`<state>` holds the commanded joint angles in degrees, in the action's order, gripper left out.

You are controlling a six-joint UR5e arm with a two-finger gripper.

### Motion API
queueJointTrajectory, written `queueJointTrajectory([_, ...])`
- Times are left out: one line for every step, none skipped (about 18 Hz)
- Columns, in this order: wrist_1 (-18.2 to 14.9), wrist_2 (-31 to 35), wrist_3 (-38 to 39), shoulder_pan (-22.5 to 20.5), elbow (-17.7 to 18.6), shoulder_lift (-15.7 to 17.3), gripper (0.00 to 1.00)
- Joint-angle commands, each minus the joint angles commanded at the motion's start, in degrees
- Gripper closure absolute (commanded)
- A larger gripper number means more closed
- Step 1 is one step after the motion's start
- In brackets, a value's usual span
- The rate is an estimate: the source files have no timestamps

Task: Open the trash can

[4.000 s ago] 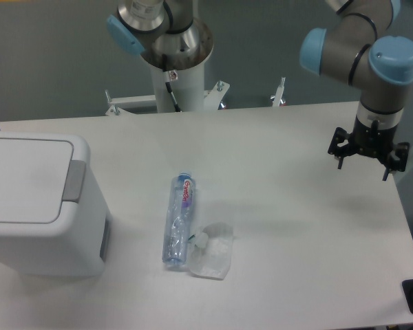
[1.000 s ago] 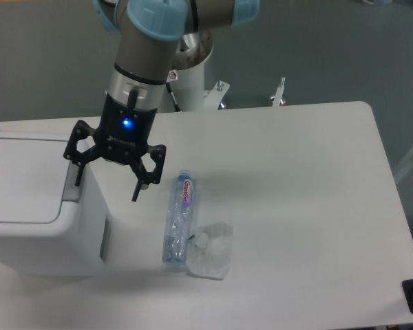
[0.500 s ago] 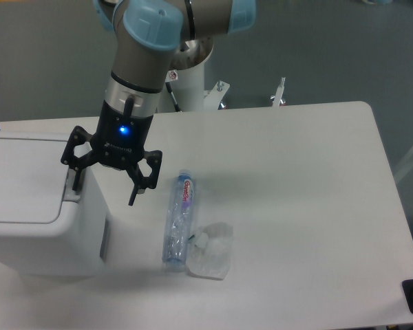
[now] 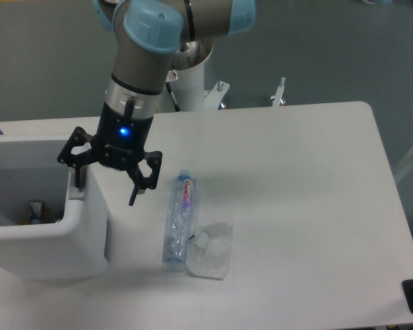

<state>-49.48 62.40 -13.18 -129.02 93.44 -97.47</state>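
The trash can [image 4: 48,234] is located at the left edge of the table [image 4: 296,206], at about 9 o'clock from the table's centre. Its interior is exposed from above, and small items are seen at the bottom (not identifiable). The gripper [image 4: 104,187] is positioned over the can's right rim, with its fingers spread apart and nothing held between them. One fingertip [image 4: 76,184] is seen at the rim's inner edge, where the push tab sits; the other [image 4: 132,201] hangs outside the can's right wall. A blue light is lit on the gripper body. A clear plastic bottle [image 4: 178,220] lies at 3 o'clock from the can, with a crumpled clear wrapper [image 4: 212,251] touching its lower end.
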Motion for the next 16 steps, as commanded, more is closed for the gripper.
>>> queueJointTrajectory([0.0,0.0,-0.1,-0.7,-0.6,0.0,0.0])
queueJointTrajectory([0.0,0.0,-0.3,-2.3,-1.1,0.0,0.0])
queueJointTrajectory([0.1,0.0,-0.5,-3.7,-1.4,0.1,0.0])
queueJointTrajectory([0.2,0.3,-0.6,-4.8,-1.7,0.0,0.0])
queueJointTrajectory([0.3,0.8,-0.8,-6.1,-1.8,-0.2,0.0])
queueJointTrajectory([0.3,1.0,-1.4,-7.2,-1.7,-0.5,0.0])
queueJointTrajectory([0.3,1.4,-2.5,-7.9,-1.7,-1.0,0.0])
queueJointTrajectory([0.3,2.5,-4.1,-8.6,-1.4,-1.1,0.0])
queueJointTrajectory([0.2,4.5,-5.8,-9.6,-1.2,-1.2,0.0])
queueJointTrajectory([0.2,7.5,-7.5,-10.7,-0.9,-1.2,0.0])
queueJointTrajectory([0.1,10.8,-9.5,-11.9,-0.6,-1.2,0.0])
queueJointTrajectory([0.0,13.9,-11.6,-12.9,-0.4,-1.8,0.0])
queueJointTrajectory([0.0,16.9,-14.0,-14.8,0.4,-2.4,0.0])
queueJointTrajectory([0.1,19.2,-16.9,-16.9,1.4,-2.6,0.0])
queueJointTrajectory([0.2,20.7,-20.2,-17.8,2.1,-3.2,0.0])
queueJointTrajectory([0.2,21.6,-23.3,-19.4,2.6,-4.0,0.0])
